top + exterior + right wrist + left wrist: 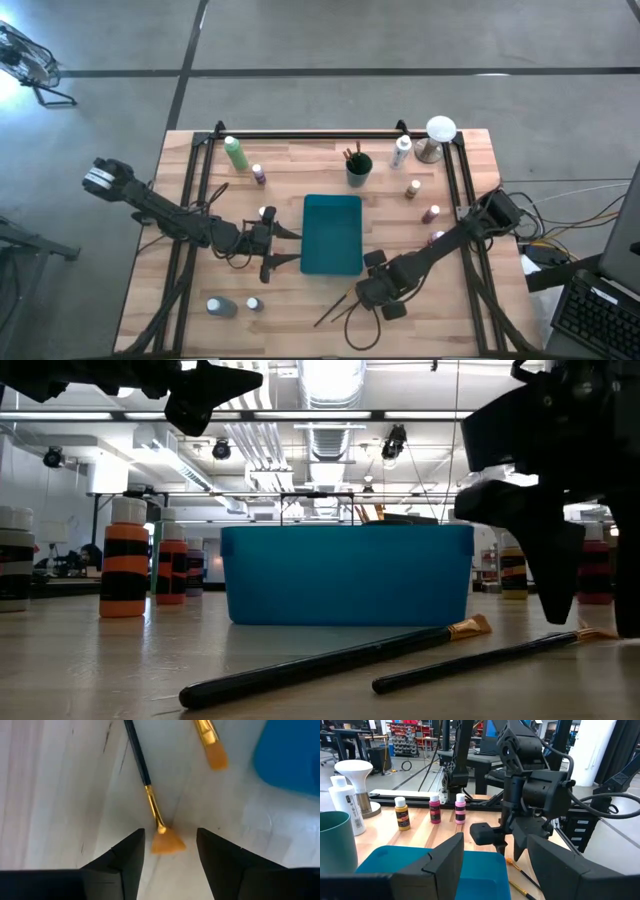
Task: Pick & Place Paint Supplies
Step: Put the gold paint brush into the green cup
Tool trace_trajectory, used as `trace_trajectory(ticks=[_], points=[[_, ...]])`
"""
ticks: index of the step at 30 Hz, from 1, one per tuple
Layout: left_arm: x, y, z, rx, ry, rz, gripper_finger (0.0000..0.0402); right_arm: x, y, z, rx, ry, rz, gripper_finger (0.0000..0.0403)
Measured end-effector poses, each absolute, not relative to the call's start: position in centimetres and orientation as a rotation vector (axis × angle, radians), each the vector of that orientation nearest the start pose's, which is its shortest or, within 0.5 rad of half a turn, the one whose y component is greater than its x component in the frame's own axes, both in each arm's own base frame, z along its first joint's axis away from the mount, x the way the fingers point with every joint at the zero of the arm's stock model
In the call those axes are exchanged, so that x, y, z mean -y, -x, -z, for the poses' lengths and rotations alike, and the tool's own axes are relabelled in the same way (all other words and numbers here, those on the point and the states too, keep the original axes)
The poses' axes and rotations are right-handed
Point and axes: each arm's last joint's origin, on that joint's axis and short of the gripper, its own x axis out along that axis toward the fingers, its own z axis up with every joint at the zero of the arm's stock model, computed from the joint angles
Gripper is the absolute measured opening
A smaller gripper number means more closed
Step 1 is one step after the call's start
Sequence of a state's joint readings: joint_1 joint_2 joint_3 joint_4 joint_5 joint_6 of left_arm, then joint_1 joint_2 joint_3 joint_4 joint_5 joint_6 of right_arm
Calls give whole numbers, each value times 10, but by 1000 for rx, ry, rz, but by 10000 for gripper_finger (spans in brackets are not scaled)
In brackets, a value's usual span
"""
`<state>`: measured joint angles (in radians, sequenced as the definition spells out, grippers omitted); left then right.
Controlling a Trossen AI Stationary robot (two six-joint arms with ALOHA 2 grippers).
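While the right gripper (169,851) points straight down at the table near the front right corner of the teal tray (332,236), its fingers stand apart with the fan-shaped bristle head of a brush (150,805) lying on the wood right between the tips, not clamped. A second brush (210,742) lies just beside it, bristles nearer the tray, and both dark handles run away across the boards toward the front edge, as the low view shows them lying flat before the tray wall. Over on the other side, the left gripper (283,247) hangs at the tray's left edge, its fingers parted and empty, looking across the tray at the right arm. Around them the table is busy: a light-green bottle (235,152) and a small purple one (259,174) at the back left, a dark cup (359,168) holding more brushes behind the tray, a white bottle (401,151) next to the white-domed stand (438,135) at the back right. Three small bottles (431,213) line the right side, close to the right arm's forearm, and two more bottles (222,306) lie at the front left, well apart from the brushes.
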<state>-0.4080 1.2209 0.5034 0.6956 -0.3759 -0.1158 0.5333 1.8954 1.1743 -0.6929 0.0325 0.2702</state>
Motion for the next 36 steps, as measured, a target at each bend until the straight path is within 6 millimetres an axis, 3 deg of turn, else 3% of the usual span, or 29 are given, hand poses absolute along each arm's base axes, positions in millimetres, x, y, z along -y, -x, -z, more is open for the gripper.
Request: trace_trajectory(ticks=[11, 22, 36], points=[[89, -232, -233, -24, 106, 31, 225, -171, -296, -139, -1413, 120, -255, 123], [89, -232, -233, -23, 100, 31, 225, -172, -295, -140, -1438, 100, -285, 15], [89, -232, -233, -23, 100, 31, 225, -181, -299, -166, -1477, 133, -277, 8]])
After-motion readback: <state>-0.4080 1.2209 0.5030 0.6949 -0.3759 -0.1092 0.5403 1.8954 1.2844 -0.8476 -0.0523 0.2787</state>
